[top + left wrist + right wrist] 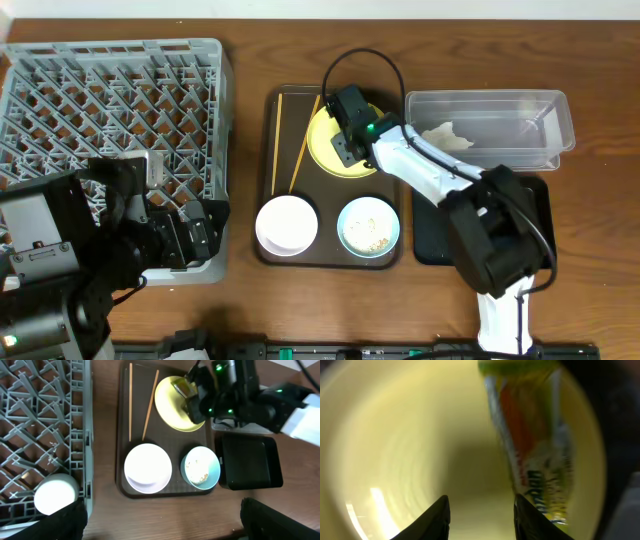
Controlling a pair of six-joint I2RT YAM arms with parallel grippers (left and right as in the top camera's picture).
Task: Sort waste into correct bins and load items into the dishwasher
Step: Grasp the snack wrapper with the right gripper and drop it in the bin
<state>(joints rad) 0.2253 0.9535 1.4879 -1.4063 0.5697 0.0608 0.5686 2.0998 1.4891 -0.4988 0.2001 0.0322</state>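
Yellow-green plastic wrapper point(532, 455) is seen on the round yellow plate point(410, 450), lying lengthwise ahead of the right tool point(481, 517), offset rightward; the tool's tips are spread, nothing pinched.

— The grey dish rack point(110, 100): matt plastic. The table point(250, 50): wood grain, low sheen. The chopsticks point(304, 143): bare wood.
— The yellow plate point(410, 460): smooth, glossy. The wrapper point(535, 450): shiny printed film. The tub point(563, 112): clear plastic.

Wrapper point(535, 435) lay on the plate point(170, 407), crumbs point(368, 236) in the blue bowl point(343, 222), tissue point(445, 136) in the tub point(540, 105), chopsticks point(278, 140) beside the plate.
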